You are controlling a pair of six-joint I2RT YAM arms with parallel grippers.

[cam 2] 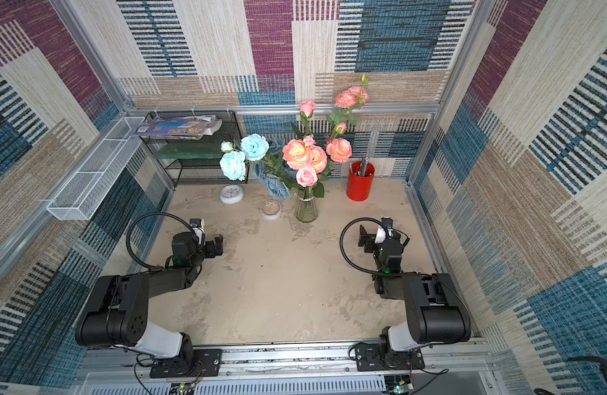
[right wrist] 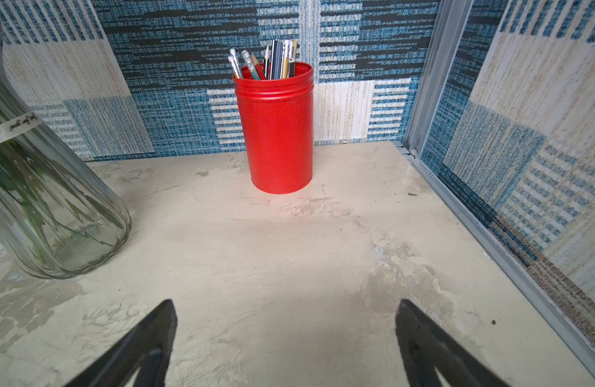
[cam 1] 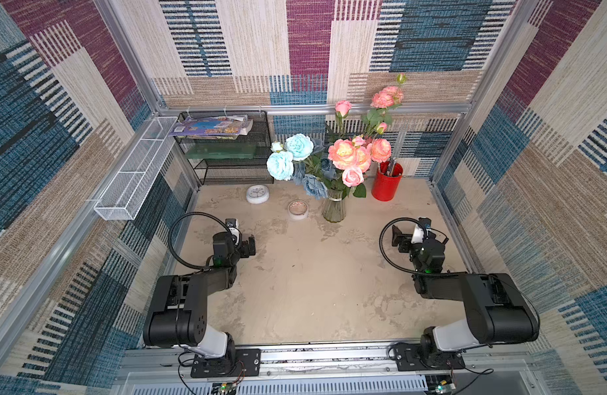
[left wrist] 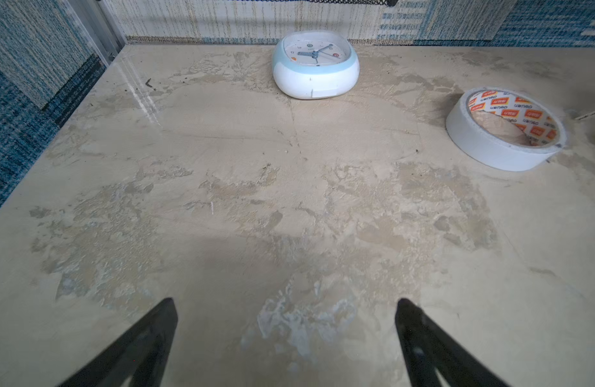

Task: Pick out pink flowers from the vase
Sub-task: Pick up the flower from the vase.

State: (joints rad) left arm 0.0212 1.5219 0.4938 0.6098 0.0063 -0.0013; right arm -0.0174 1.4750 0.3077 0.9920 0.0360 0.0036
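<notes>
while my left claw (left wrist: 286, 301) and right claw (right wrist: 286, 303) gape empty, tugging pink long-stemmed roses (cam 1: 343, 154) could tip the clear ribbed glass vase (cam 1: 333, 209).

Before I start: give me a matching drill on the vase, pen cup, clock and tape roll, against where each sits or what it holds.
1. vase
2. red pen cup
3. clock
4. tape roll

A. holds pencils
B. lies flat between clock and vase
C. holds the pink flowers
D. lies face up by the black mesh rack

Pairs: 1-C, 2-A, 3-D, 4-B.
</notes>
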